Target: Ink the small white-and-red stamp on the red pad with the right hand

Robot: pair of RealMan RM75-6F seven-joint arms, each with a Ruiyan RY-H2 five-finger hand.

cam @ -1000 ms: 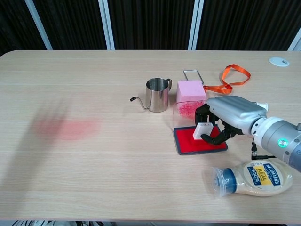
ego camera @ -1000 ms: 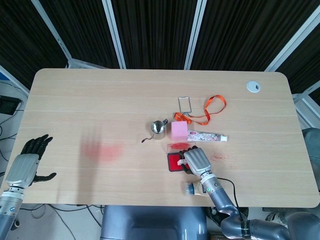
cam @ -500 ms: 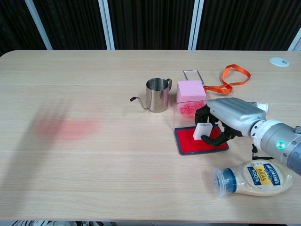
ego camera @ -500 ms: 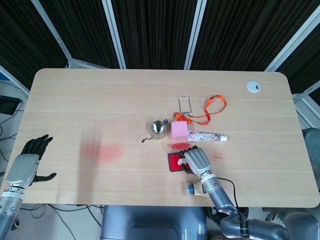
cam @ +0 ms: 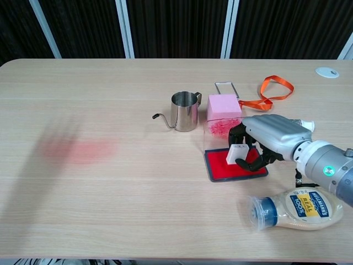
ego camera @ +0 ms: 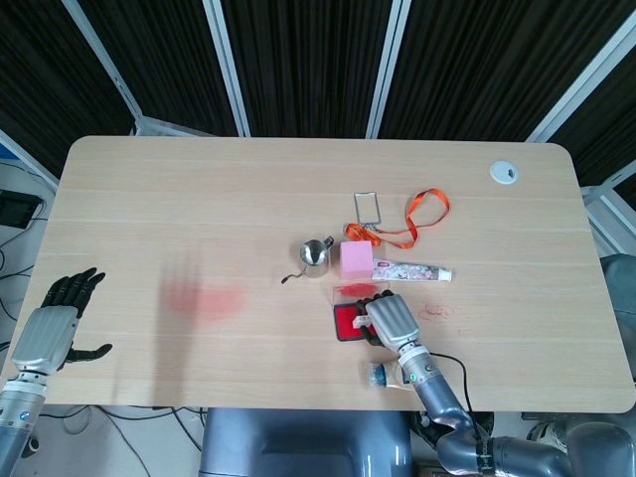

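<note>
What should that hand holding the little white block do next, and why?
Probably lift straight up. The right hand holds the small white-and-red stamp with its base down on the flat red ink pad, so the face looks pressed into the ink.

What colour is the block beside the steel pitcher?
Pink; the block shows best in the chest view.

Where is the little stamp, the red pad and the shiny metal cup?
stamp [cam: 238,153], chest view, on its white side, held by the right hand.
red pad [cam: 220,167], chest view, on the bare red surface left of the stamp.
metal cup [cam: 183,113], chest view, on its shiny side wall.
</note>
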